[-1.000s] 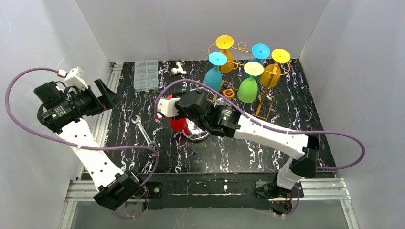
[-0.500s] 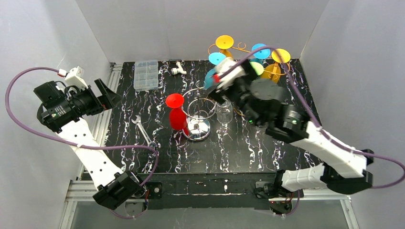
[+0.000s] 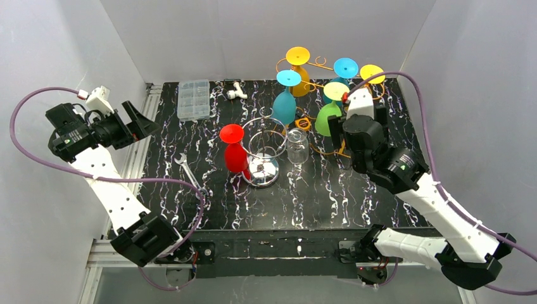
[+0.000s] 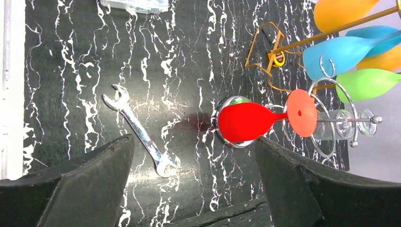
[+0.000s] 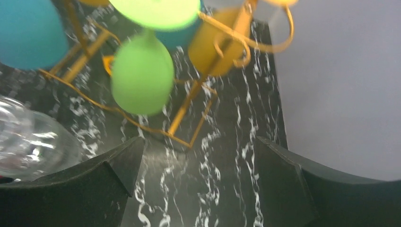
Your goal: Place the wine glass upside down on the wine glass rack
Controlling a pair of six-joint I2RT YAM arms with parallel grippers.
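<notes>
The red wine glass [image 3: 235, 155] hangs upside down on the left side of the silver wine glass rack [image 3: 263, 147], foot on top, with no gripper touching it. In the left wrist view the red wine glass [image 4: 246, 122] lies across the silver rack's wire rings [image 4: 331, 99]. A clear glass [image 3: 296, 147] hangs on the rack's right side. My right gripper [image 3: 358, 118] is open and empty, well to the right beside the gold rack. My left gripper [image 3: 144, 121] is open and empty at the far left, raised. Both wrist views show empty jaws: left gripper [image 4: 196, 184], right gripper [image 5: 198, 184].
A gold rack [image 3: 345, 136] holding several coloured glasses stands at the back right; its green glass [image 5: 142, 78] is close in front of my right gripper. A wrench [image 3: 190, 174] lies left of the silver rack. A clear organiser box [image 3: 194, 99] and a white pipe fitting [image 3: 235, 92] sit at the back.
My right gripper opened and let go of the red glass, then swung right to the gold rack. The red glass stays hanging on the silver rack. The left arm barely shifted.
</notes>
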